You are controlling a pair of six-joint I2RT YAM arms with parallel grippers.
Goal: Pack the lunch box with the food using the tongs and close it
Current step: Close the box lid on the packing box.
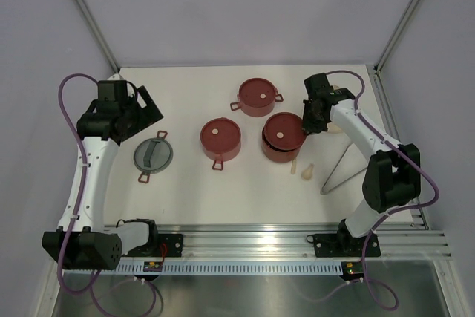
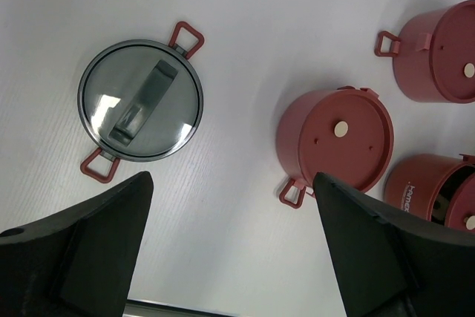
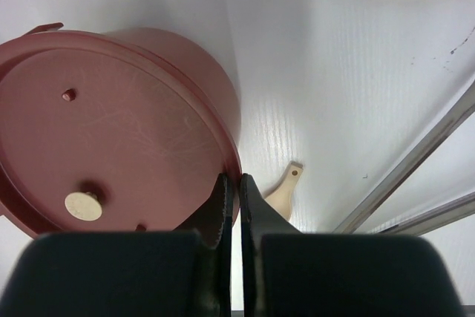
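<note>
Left tool (image 2: 230,257) wide open, empty, above grey round lid (image 2: 140,100); right tool (image 3: 232,202) closed on rim of dark-red lid, holding it tilted over its bowl (image 3: 111,131).

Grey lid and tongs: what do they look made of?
Grey lid: likely smooth glossy plastic or tinted glass, since it shows bright window-like reflections; its side handles look like red plastic. Tongs: apparently bare metal, thin silvery arms, too small to judge the finish.

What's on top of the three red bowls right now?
Each red bowl carries a dark-red disc lid with a pale knob. The right bowl's lid is tilted up, showing part of the inside; the other two lids hide any contents. The grey lid lies apart on the table.
</note>
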